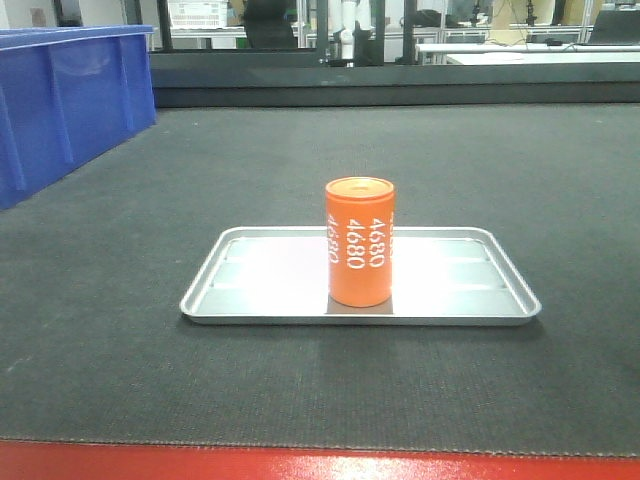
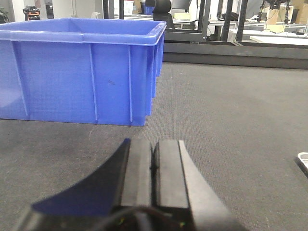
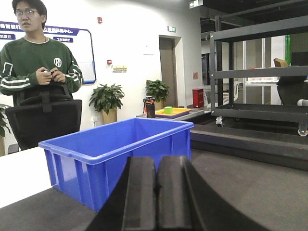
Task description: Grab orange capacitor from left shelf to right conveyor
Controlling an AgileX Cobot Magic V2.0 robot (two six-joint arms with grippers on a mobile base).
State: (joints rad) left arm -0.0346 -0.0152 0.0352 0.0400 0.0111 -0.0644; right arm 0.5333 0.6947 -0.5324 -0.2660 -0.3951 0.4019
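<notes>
The orange capacitor [image 1: 360,240] stands upright, its side printed with white "4680", on a shallow silver tray [image 1: 250,305]. The tray lies on the dark-grey textured belt of the right conveyor [image 1: 120,370], whose red front edge runs along the bottom of the front view. Neither gripper shows in that view. My left gripper [image 2: 154,151] is shut with nothing in it, low over the belt. My right gripper [image 3: 157,166] is also shut and empty, hovering above the belt. The left shelf is out of view.
A blue plastic bin [image 1: 60,100] sits on the belt at the far left; it takes up the upper left of the left wrist view [image 2: 82,72] and stands ahead of my right gripper [image 3: 120,149]. A tray corner [image 2: 303,161] shows at the right. A person [image 3: 41,62] and a black rack [image 3: 260,72] stand beyond.
</notes>
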